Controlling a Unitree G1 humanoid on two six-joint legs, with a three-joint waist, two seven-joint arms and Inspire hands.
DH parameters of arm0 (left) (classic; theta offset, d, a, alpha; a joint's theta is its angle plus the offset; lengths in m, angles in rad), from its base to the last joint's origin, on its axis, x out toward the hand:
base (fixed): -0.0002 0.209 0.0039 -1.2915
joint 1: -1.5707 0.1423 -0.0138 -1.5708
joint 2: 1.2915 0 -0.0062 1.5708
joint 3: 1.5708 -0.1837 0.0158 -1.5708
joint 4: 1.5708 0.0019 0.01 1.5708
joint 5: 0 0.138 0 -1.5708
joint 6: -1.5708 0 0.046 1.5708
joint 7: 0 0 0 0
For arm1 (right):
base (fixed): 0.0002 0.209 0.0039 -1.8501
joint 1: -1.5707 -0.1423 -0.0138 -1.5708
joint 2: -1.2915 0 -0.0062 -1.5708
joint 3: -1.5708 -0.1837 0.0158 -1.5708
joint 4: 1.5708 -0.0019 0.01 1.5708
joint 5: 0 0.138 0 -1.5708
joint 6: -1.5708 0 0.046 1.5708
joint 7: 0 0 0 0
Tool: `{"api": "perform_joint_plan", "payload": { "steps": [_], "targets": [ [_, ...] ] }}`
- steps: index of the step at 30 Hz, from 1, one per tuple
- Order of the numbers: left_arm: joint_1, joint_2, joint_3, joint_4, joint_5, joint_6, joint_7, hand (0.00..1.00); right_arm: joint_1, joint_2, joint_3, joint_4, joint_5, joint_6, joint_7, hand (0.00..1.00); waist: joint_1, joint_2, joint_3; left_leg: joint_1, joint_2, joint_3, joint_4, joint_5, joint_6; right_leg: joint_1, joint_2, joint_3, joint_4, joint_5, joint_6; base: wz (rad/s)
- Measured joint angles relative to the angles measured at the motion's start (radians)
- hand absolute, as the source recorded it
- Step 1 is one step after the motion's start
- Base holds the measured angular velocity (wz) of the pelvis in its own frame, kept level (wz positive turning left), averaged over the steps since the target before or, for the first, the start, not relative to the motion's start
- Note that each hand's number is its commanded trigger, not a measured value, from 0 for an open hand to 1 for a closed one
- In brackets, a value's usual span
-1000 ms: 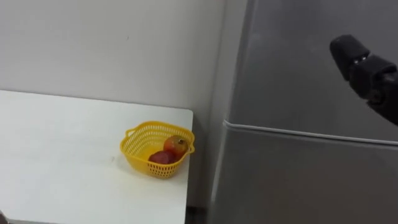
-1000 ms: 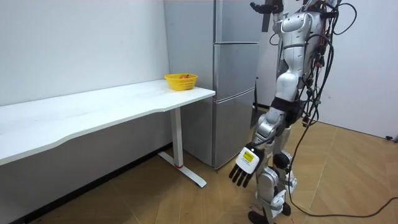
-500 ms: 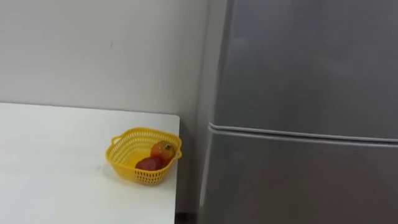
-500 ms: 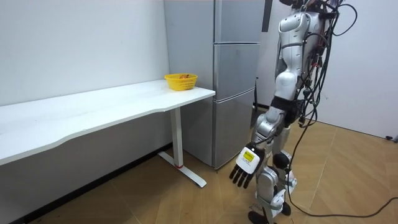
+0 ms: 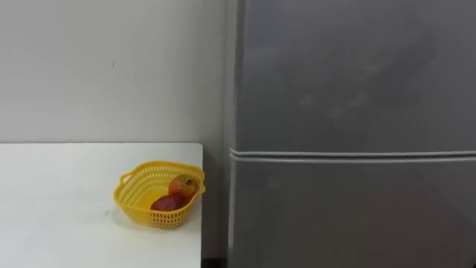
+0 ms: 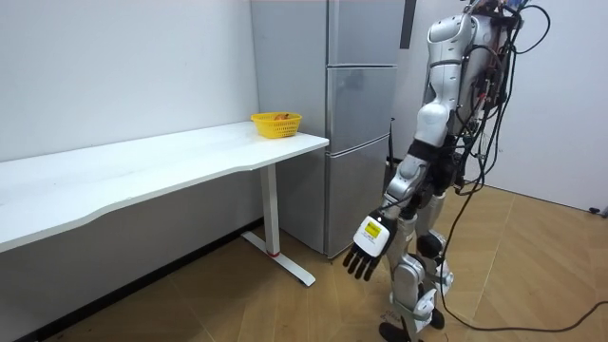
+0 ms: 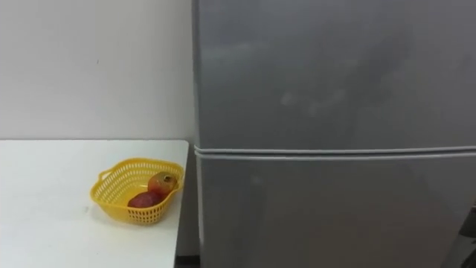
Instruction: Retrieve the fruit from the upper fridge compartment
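A tall grey fridge (image 5: pixel 349 82) fills the right of the eye views, both doors closed. A seam (image 5: pixel 349 155) divides the upper door (image 7: pixel 335 74) from the lower door (image 7: pixel 335 216). In the room view I stand upright right in front of the fridge (image 6: pixel 361 114), facing it. My left hand (image 6: pixel 366 249) hangs low at knee height on the side nearer the camera, fingers straight and holding nothing.
A yellow basket (image 5: pixel 158 193) holding two pieces of reddish fruit (image 5: pixel 184 186) sits at the near-fridge corner of a long white table (image 5: pixel 52 208), which stands against the wall left of the fridge. In the room view, wooden floor lies around me.
The eye views have shifted, so the fridge now sits more centrally. My raised right hand, at the right edge one second ago, has gone out of the picture. My left hand swung slightly forward.
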Motion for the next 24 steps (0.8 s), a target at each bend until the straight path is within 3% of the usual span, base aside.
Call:
{"api": "perform_joint_plan", "payload": {
  "steps": [1, 5, 14, 18, 20, 24],
  "targets": [
    [0.0, 0.0, -0.003, 0.001, 0.0, 0.001, 0.0, 0.0, 0.0, 0.017, 0.037, 0.073, 0.057, 0.01, 0.011, 0.0, -0.002, 0.013, 0.0009, 0.002, 0.0, 0.001, -0.005, 0.0, 0.0, -0.002, 0.0, 0.0, 0.009, 0.0, 0.001, -0.09],
    [-0.006, -0.003, -0.007, -0.017, 0.001, 0.01, -0.001, 0.0, -0.005, 0.073, 0.135, 0.356, 0.148, 0.042, 0.076, 0.0, 0.0, 0.024, 0.0016, 0.005, 0.003, 0.01, -0.005, 0.0, 0.0, -0.006, 0.002, 0.008, 0.009, 0.0, -0.002, -0.09],
    [0.004, -0.016, -0.033, -0.069, 0.007, 0.053, -0.013, 0.0, -0.049, 0.093, 0.268, 0.837, 0.185, 0.147, 0.328, 0.0, 0.0, 0.011, 0.0005, 0.025, 0.0, 0.009, -0.025, 0.0, 0.0, 0.018, 0.0, 0.006, -0.01, -0.002, 0.001, 0.01],
    [0.002, -0.02, -0.035, -0.072, 0.012, 0.08, -0.032, 0.0, -0.06, 0.116, 0.298, 0.944, 0.204, 0.193, 0.449, 0.0, 0.017, 0.013, 0.0014, 0.025, -0.001, 0.011, -0.024, 0.0, 0.0, 0.016, 0.0, 0.015, -0.01, -0.002, 0.002, -0.05],
    [0.005, -0.036, -0.034, -0.086, 0.042, 0.102, -0.036, 0.0, -0.063, 0.13, 0.3, 0.98, 0.252, 0.227, 0.529, 0.0, 0.02, 0.016, 0.0016, 0.025, -0.003, 0.007, -0.024, 0.0, 0.0, 0.017, -0.002, 0.013, -0.011, -0.003, 0.003, 0.02],
    [0.004, -0.049, -0.034, -0.09, 0.073, 0.129, -0.054, 0.0, -0.071, 0.146, 0.307, 1.027, 0.281, 0.253, 0.646, 0.0, 0.021, 0.023, 0.0029, 0.025, -0.003, 0.007, -0.024, 0.0, 0.0, 0.017, -0.002, 0.013, -0.012, -0.003, 0.003, 0.0]
  ]
}}
